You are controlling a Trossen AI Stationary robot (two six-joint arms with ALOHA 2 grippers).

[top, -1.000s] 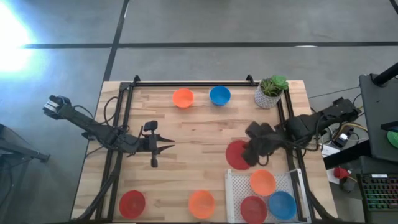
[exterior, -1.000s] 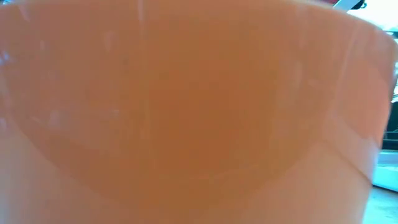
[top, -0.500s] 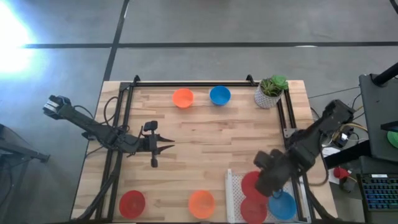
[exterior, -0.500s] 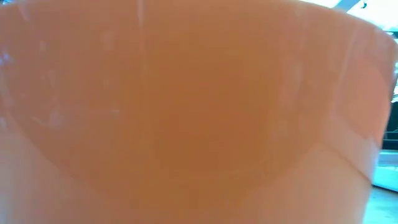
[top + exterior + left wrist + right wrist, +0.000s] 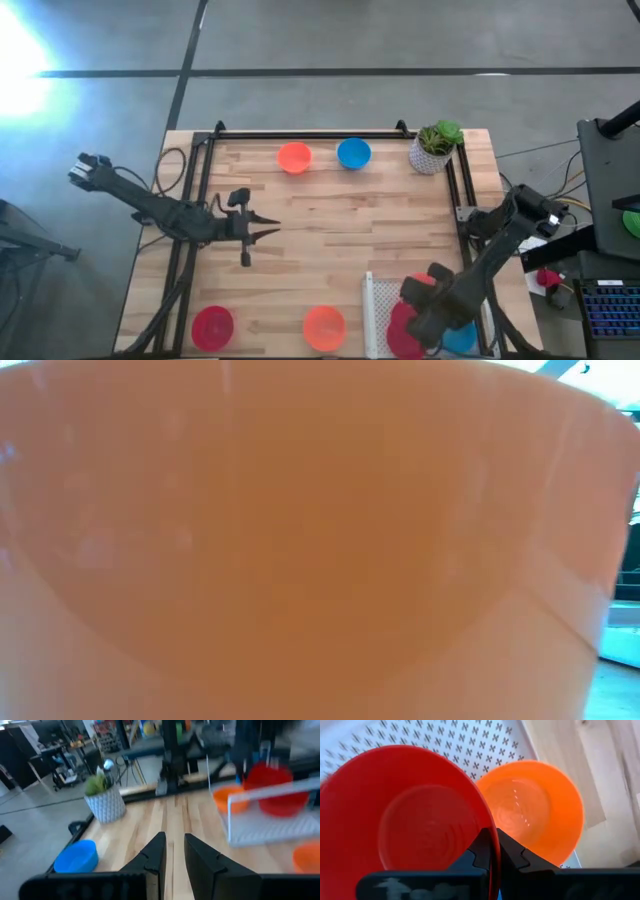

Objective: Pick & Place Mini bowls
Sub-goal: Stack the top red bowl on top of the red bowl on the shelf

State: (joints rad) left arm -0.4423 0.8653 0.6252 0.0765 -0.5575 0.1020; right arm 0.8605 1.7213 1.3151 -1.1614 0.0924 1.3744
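Right wrist view: the right gripper (image 5: 492, 851) pinches the red bowl's (image 5: 405, 825) rim. The bowl faces mouth-up over the white tray (image 5: 470, 740).

Right gripper (image 5: 418, 322) fingers clamped shut; left gripper (image 5: 272, 231) rises, fingers narrowly parted

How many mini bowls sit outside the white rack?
4: orange bowl and blue bowl along the edge by the plant; red bowl and second orange bowl along the opposite edge. None looks hidden.

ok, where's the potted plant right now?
High view: the potted plant stands at the table's far right corner, right of the blue bowl.
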